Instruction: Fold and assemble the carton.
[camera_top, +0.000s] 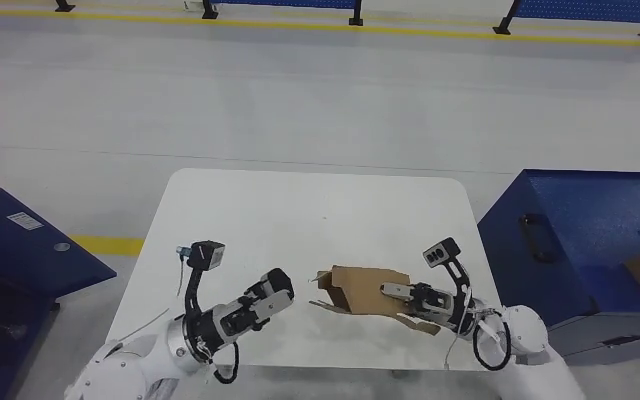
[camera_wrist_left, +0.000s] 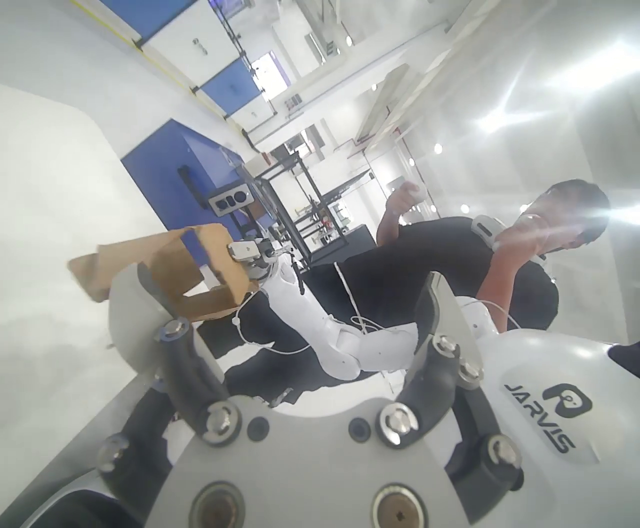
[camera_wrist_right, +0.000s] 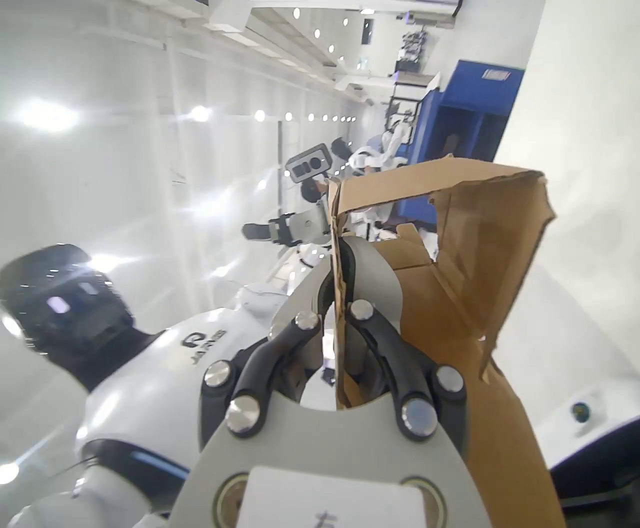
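Carton was at the table's front edge, right of centre. My right gripper was pinching one carton wall edge-on. Left gripper hung over the table's front edge, left of centre, fingers spread, holding nothing. Body looked popped open into a sleeve and the end flaps hung loose. I'd say flap folding and closing were all left.

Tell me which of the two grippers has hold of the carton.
The right gripper: it is shut on a wall of the carton. The left gripper is open and apart from the carton.
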